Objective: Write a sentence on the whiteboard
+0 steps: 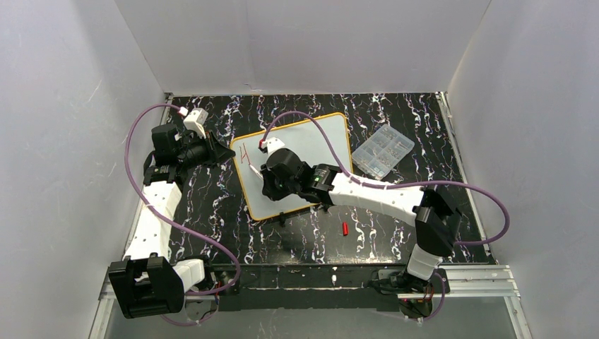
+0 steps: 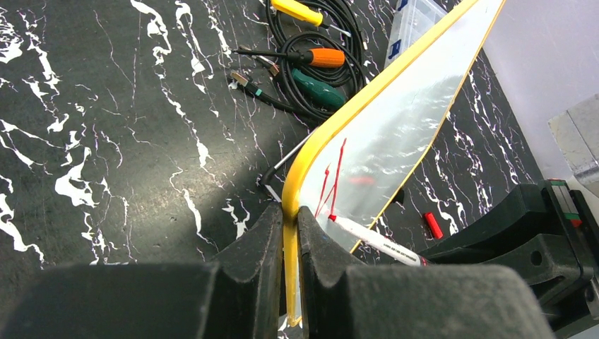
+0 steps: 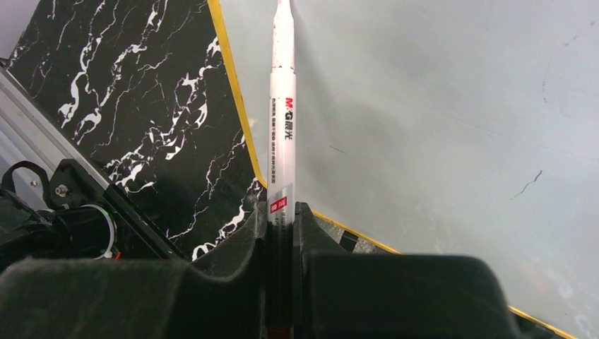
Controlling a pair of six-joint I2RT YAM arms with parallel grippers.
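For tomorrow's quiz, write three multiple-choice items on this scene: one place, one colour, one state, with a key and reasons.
1. Where is the clear parts box?
A. on the whiteboard
B. on the table, right of the whiteboard in the top view
C. between the arm bases

2. What colour are the marker strokes on the whiteboard?
A. red
B. blue
C. green

3. How is the right gripper?
A. open, empty
B. shut on the clear parts box
C. shut on the marker

Key: 1 B, it sits on the table off the board's right edge; 2 A, thin red lines show near the rim; 3 C, it clamps the white barrel.
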